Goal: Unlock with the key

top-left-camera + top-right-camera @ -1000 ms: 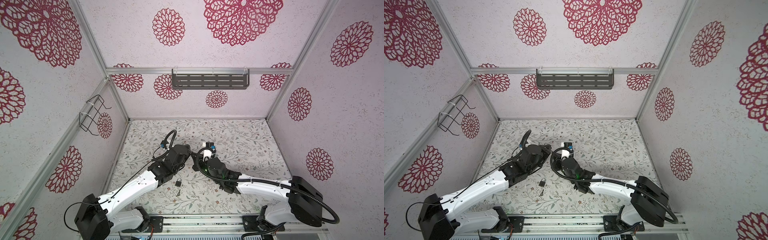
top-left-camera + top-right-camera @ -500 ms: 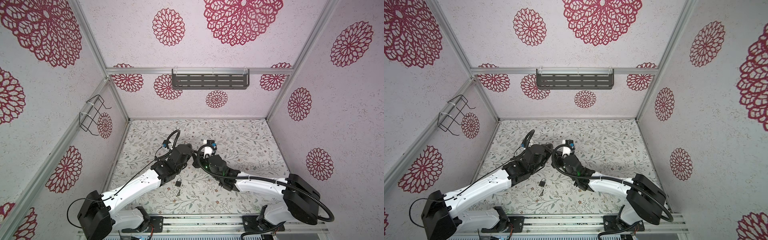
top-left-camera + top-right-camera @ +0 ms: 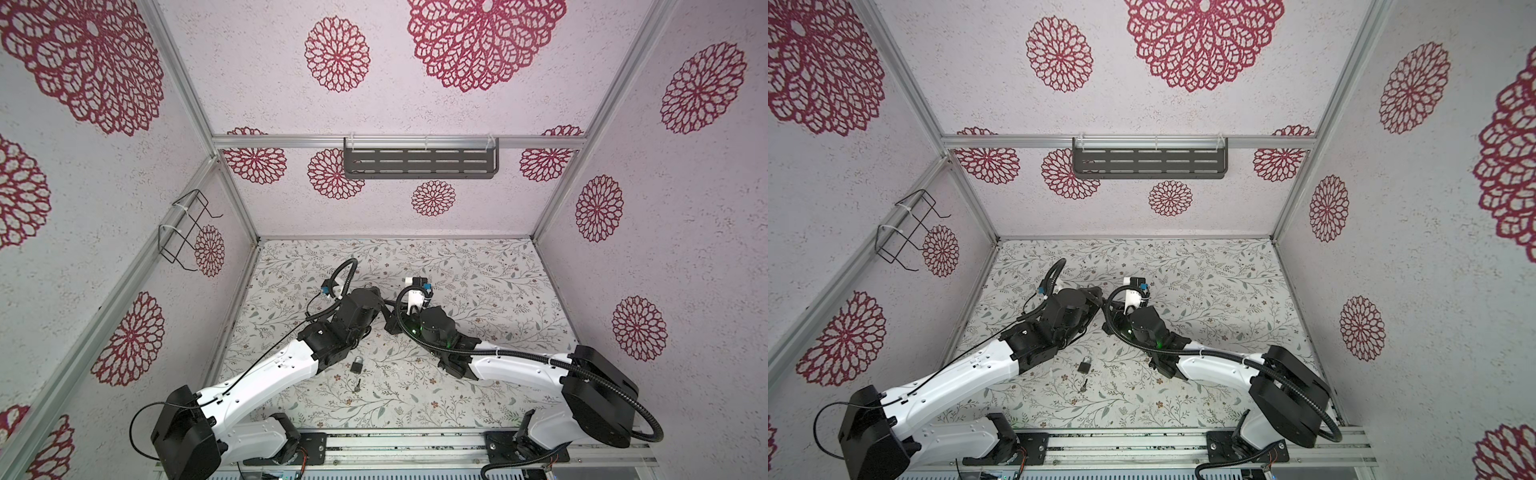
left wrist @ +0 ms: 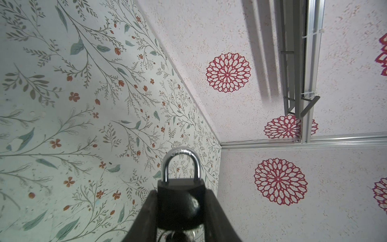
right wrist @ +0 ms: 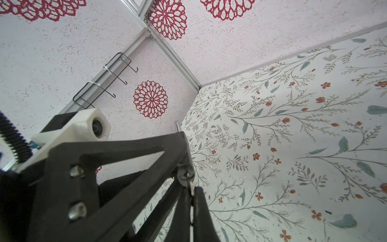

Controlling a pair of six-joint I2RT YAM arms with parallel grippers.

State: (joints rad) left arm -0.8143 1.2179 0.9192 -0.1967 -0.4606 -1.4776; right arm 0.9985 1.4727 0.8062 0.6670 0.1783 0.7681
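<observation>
Little changed from a sec ago: my right claw (image 5: 189, 188) has edged a touch nearer the back wall, and my left claw has about stayed put.

Nearest the front rail, a second padlock (image 3: 356, 365) and a loose key (image 3: 357, 384) lie on the flowered mat (image 3: 478, 282), just apart and untouched.

Mid-mat is the work itself. My left claw is part-closed on the black padlock (image 4: 180, 205), w/ the body squeezed between both fingers. The shackle (image 4: 181, 165) points away from the wrist and is seated in the body, i.e. locked. My right claw is pinched tight on the key (image 5: 186, 167), its head at my fingertips, pressed up to the padlock's underside. The blade looks to be in the keyway, tho both wrist views hide the slot, so I can't swear it's seated.

As I read it, the closed gap means insertion is done or nearly so, and no unlock yet. Next my right claw lets go of the key, then closes again, while the left holds firm; the key could slip in my pinch.

Farthest back, the slotted shelf (image 3: 419, 164) and, on the side wall, the wire rack (image 3: 187, 232) play no part.
</observation>
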